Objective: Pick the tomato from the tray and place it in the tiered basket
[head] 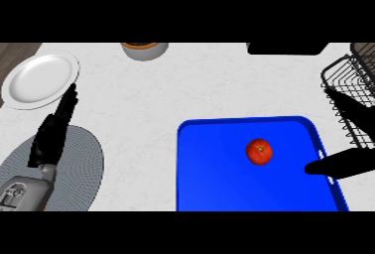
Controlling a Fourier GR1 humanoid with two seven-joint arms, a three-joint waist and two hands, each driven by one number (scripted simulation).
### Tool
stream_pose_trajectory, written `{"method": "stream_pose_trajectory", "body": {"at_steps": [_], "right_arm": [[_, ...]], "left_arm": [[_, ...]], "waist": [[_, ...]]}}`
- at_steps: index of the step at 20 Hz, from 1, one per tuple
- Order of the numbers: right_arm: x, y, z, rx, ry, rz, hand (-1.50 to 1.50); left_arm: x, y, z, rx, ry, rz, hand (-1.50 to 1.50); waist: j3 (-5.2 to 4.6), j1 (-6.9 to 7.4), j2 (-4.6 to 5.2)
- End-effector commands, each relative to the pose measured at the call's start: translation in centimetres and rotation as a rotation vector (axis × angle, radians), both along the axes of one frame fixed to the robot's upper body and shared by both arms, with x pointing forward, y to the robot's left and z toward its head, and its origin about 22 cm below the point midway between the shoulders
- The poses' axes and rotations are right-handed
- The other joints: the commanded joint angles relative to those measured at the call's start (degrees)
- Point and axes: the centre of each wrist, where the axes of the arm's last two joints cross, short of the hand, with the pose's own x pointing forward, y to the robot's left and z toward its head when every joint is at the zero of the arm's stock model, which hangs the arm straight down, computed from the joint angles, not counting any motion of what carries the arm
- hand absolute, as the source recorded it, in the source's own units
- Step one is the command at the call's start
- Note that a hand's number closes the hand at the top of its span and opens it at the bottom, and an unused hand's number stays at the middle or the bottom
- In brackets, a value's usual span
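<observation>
You find the tomato [259, 151] alone in the blue tray [219, 188], left of the spread, empty fingers of the right hand [344, 164], with the tiered basket [357, 67] just beyond them. The straight, released fingers of the left hand [53, 131] end beside a white plate [36, 82].

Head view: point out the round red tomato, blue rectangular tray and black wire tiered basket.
Round red tomato [259, 151], head view, its middle.
Blue rectangular tray [212, 168], head view, bare floor left of tomato.
Black wire tiered basket [350, 74], head view, its wire side.

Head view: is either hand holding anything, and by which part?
Nothing is held. The tomato lies free on the blue tray, the right hand open beside it.
</observation>
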Motion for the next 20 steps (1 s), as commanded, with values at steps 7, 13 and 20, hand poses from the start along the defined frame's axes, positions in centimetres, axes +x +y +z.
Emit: {"method": "stream_pose_trajectory", "body": {"at_steps": [7, 13, 20], "right_arm": [[3.2, 5.3, -1.5, -0.037, 0.238, -0.007, -1.5], [3.5, 7.3, -1.9, -0.105, 0.287, 0.008, -1.5], [2.6, 5.7, -5.1, -0.127, 0.307, 0.028, -1.5]], "left_arm": [[-1.3, 1.3, 0.0, 0.005, 0.001, 0.009, 0.0], [0.0, -0.5, 1.0, 0.004, 0.003, 0.017, 0.0], [-0.4, 1.3, 0.1, 0.009, 0.017, 0.009, 0.0]], "waist": [[0.07, -0.1, -0.11], [0.07, -0.79, -0.17], [0.1, -1.0, -0.16]]}}
